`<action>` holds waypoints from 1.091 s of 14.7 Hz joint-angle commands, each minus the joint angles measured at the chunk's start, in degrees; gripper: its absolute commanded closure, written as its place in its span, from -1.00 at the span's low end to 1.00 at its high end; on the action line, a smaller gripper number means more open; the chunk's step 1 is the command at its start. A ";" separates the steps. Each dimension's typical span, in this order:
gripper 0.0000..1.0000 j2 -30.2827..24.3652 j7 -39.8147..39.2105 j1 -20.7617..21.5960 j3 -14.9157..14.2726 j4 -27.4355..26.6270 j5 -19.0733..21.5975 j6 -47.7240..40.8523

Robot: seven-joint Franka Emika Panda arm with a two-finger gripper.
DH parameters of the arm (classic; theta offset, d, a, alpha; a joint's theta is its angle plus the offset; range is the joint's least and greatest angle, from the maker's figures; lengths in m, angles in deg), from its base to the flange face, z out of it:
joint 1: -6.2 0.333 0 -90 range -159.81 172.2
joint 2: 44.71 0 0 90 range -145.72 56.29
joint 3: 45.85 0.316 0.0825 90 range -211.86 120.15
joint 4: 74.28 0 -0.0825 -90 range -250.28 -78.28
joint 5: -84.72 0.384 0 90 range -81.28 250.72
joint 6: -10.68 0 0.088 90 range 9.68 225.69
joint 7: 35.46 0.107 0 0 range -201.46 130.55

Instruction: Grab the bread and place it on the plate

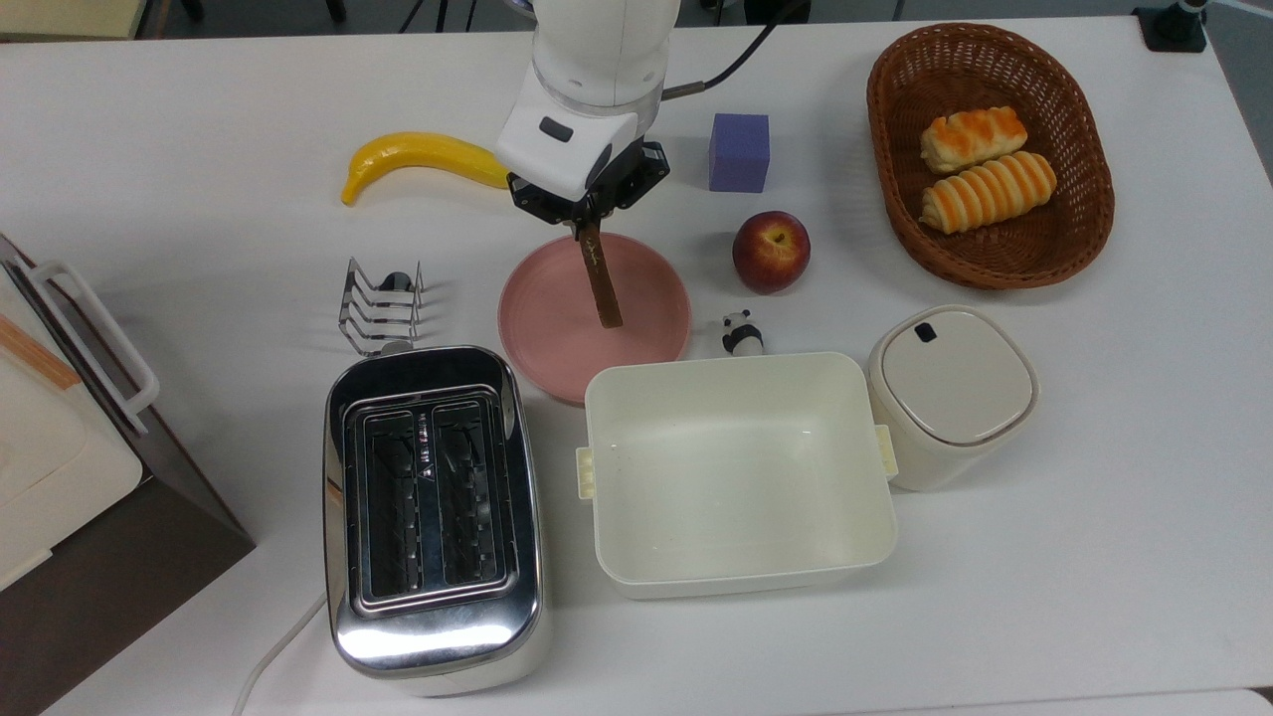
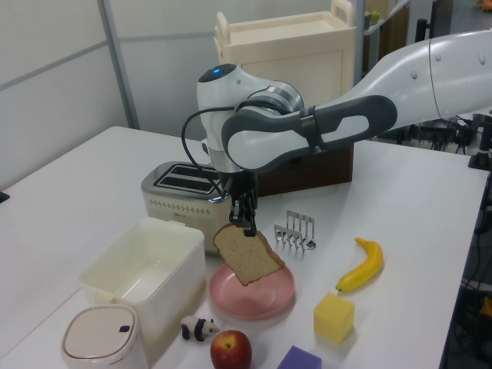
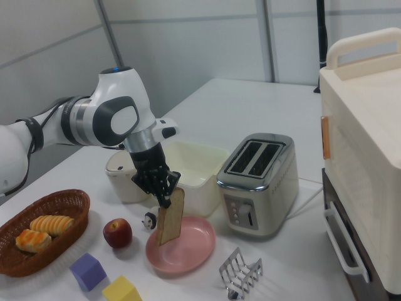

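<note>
My gripper [image 1: 589, 225] [image 2: 247, 228] [image 3: 166, 200] is shut on the top edge of the bread [image 1: 602, 284] [image 2: 247, 255] [image 3: 170, 217], a tan slice with a dark crust hanging on edge. The slice hangs just above the pale pink plate [image 1: 557, 328] [image 2: 269, 300] [image 3: 191, 251], over its middle. In the top view the bread appears as a thin brown strip. In the left view its broad face is turned toward the camera, tilted.
Around the plate stand a chrome toaster [image 1: 433, 512], a metal toast rack [image 1: 381, 306], a cream tub [image 1: 736, 472], a lidded cream pot [image 1: 950, 393], a panda figure [image 1: 741, 333], an apple [image 1: 771, 251], a purple cube [image 1: 740, 151], a banana [image 1: 418, 159] and a basket of rolls [image 1: 990, 154].
</note>
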 commanded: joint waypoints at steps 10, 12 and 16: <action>-1.00 -0.55 6.15 0.37 0.91 -1.60 -4.00 1.69; -1.00 -0.63 6.15 0.37 1.00 -1.51 -4.00 1.69; -1.00 -0.63 6.15 0.28 1.00 -1.34 -4.00 1.60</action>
